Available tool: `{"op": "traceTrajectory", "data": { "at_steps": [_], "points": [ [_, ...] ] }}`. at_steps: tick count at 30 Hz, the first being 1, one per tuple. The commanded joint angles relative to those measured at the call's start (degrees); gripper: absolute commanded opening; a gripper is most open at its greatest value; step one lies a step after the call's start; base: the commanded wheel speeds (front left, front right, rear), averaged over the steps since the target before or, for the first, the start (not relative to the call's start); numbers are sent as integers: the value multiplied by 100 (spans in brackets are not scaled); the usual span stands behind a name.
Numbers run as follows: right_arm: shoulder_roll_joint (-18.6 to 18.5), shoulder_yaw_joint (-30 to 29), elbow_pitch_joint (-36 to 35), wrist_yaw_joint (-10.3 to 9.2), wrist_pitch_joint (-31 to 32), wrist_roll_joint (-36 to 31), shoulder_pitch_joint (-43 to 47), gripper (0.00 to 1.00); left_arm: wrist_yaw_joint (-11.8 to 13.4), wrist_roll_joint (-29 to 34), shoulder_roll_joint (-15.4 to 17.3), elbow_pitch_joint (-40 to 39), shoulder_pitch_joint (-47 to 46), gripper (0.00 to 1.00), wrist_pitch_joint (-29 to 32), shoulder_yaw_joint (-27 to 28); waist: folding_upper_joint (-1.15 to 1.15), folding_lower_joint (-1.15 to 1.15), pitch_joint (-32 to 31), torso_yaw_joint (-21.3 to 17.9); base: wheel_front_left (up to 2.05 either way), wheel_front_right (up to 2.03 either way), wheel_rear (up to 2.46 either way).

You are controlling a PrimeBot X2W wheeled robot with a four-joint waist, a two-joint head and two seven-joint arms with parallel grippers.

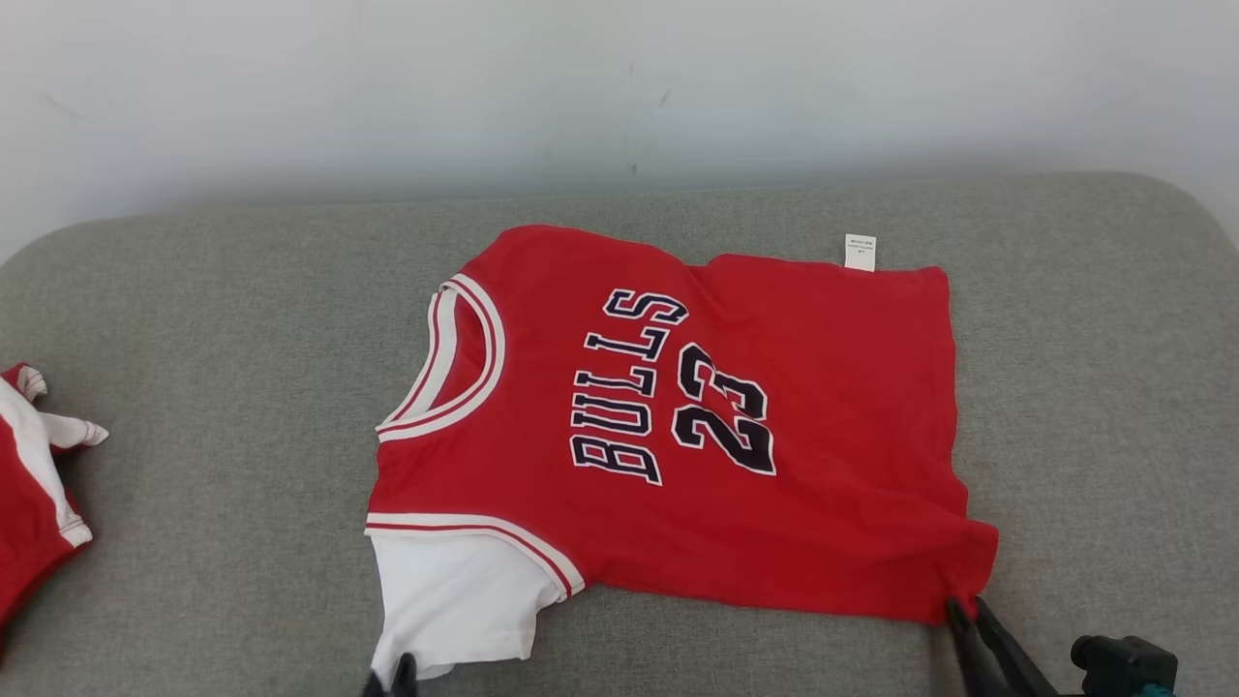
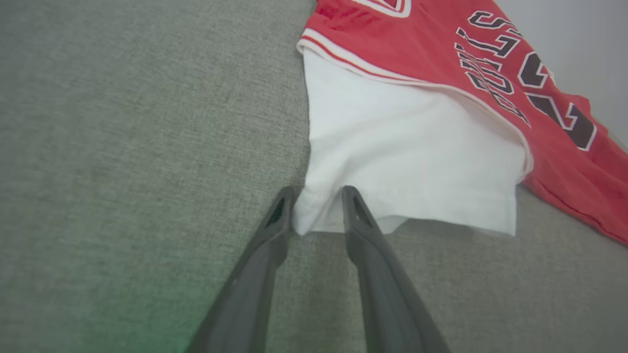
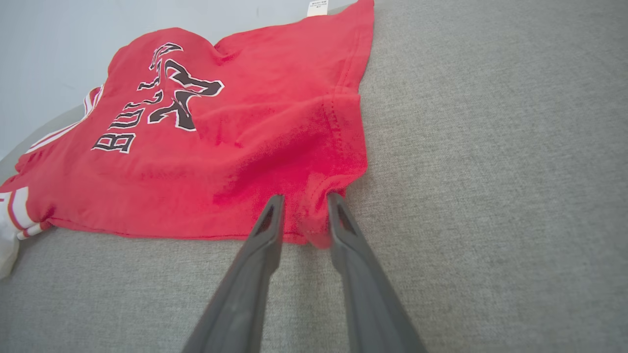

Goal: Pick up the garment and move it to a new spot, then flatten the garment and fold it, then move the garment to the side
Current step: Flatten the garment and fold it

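Left jaws: the left gripper (image 2: 318, 206) stands parted, astride the lower corner of the white sleeve (image 2: 407, 147). The cloth lies slack between the two fingers and is not pinched. You cannot read from this whether they are about to close or to let go.

Right jaws: the right gripper (image 3: 304, 211) is likewise parted, with the near hem corner (image 3: 338, 162) bunched up between the fingers. It brushes one finger and is not clamped.

Why there: those are the two ends of the garment's near edge. Holding both at once lets you tug the cloth taut, or carry that whole edge over in one fold.

Garment: the red jersey (image 1: 832, 387) lies face up at the centre of the head view, on the grey cushion (image 1: 194, 319). Its neck points to frame left and its hem to frame right. The body is mostly flat. A ripple rises by the hem corner, and the upper edge dips near the white label (image 1: 860, 252).

Judgement: flattening looks nearly done and the fold not yet begun.

Outward: a second red-and-white garment (image 1: 29, 503) sits crumpled at the left edge of the frame, well apart. That is probably the side spot, so leave room there. The pale wall (image 1: 619, 87) runs behind the cushion.

Risk: the sleeve is loose cloth. If you lift by it alone it may drag the shoulder askew.
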Motion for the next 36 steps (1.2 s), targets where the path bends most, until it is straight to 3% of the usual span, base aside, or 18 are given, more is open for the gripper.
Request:
{"op": "traceTrajectory", "data": {
  "at_steps": [1, 11, 19, 27, 36],
  "points": [
    [-10, -14, -57, -14, -58, -11, 73, 0, 8, -99, 12, -72, -45, 0, -8, -6, 0, 0, -6, 13, 0, 0, 0],
    [-76, -73, -536, -14, -98, 101, 91, 0, 8, -5, 78, -1026, 183, 0, -12, 346, 0, 0, -24, 49, 0, 0, 0],
    [-257, -142, -1467, -14, 274, 361, -517, 0, 8, 189, 440, -2124, -413, 0, -12, 442, 0, 0, 29, 31, 0, 0, 0],
    [-500, -208, -1712, -14, 915, 909, -2371, 0, 8, -159, 1353, -2491, -2659, 0, 656, -206, 0, 0, 644, -3, 0, 0, 0],
    [-602, -336, -581, -13, 1566, 1159, -6067, 0, 8, -1045, 1929, -1440, -6525, 0, 1776, -263, 0, 0, 1819, -112, 0, 0, 0]
  ]
}}
